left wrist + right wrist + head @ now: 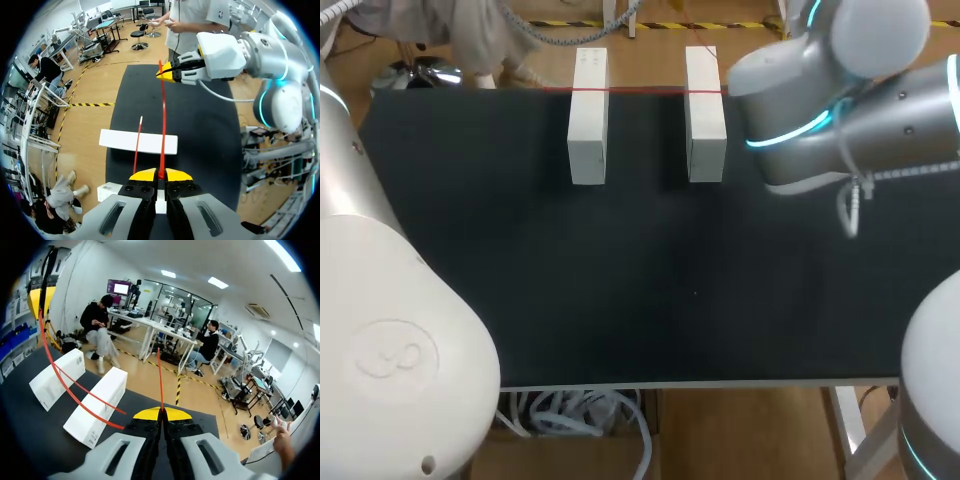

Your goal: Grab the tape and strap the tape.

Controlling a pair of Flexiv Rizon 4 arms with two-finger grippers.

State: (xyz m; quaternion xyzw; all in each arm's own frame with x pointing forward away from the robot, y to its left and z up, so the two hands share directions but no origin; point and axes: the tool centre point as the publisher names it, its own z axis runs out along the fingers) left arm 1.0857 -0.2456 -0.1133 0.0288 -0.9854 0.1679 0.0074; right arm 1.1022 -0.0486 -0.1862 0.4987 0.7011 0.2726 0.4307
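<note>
Seen from above, a black bench [640, 280] holds two white blocks standing side by side near its far edge, the left white block [588, 120] and the right white block [705, 120]. A thin line of red tape [640, 89] crosses their far ends. Neither claw shows from here: the left arm [390, 330] fills the near corner and is cut off, and the right arm [840, 110] covers the far right of the bench.

From the left wrist, the left claw [160, 174] has its yellow tips pinched together on the tape, which runs straight ahead in a taut line to the other arm's claw, above the bench. A second, thinner strand slants across a white block ahead of the claw. The other block is mostly hidden behind the claw's grey body; only a corner shows.

From the right wrist, the right claw [162, 413] is likewise closed with the tape between its tips. A long red strand curves over both blocks to the left claw. Where that strand ends near the fingers is hard to make out.

Faint marks on the left white block may be print, but are too small to read.
</note>
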